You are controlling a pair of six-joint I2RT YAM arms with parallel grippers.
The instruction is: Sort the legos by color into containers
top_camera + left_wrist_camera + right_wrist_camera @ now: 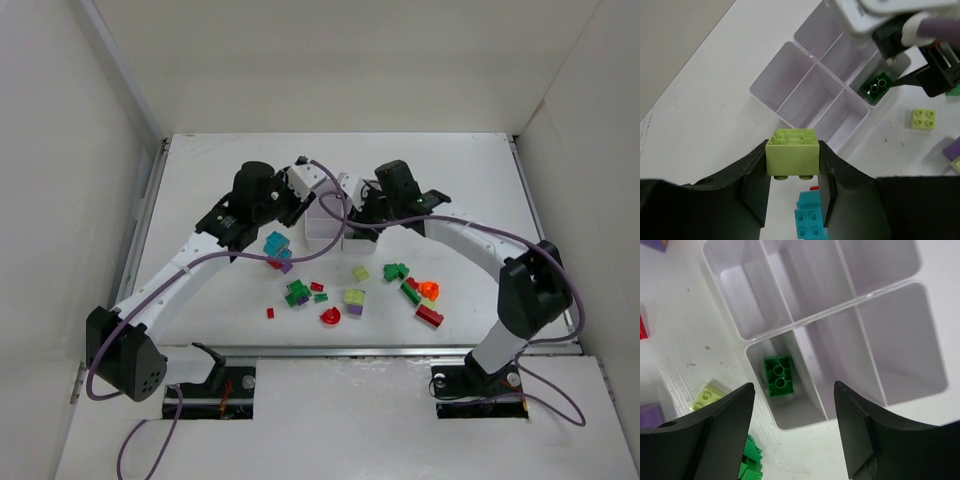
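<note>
Left pincer (pixel 792 167) clamps a lime brick (pixel 792 152) by its flat sides; tray (pixel 782 82) at 1 o'clock. Right pincer (pixel 794 390) stands apart over a green brick (pixel 778 375) lying in it. We judge both light, rigid, slick.

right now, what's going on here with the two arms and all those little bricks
Small bricks are being sorted into a white divided tray. The left pincer is shut on a yellow-green brick, held just short of the tray. The right pincer hangs open over a compartment where a dark green brick lies. Most of the other bricks lie loose on the table, not yet sorted.
</note>
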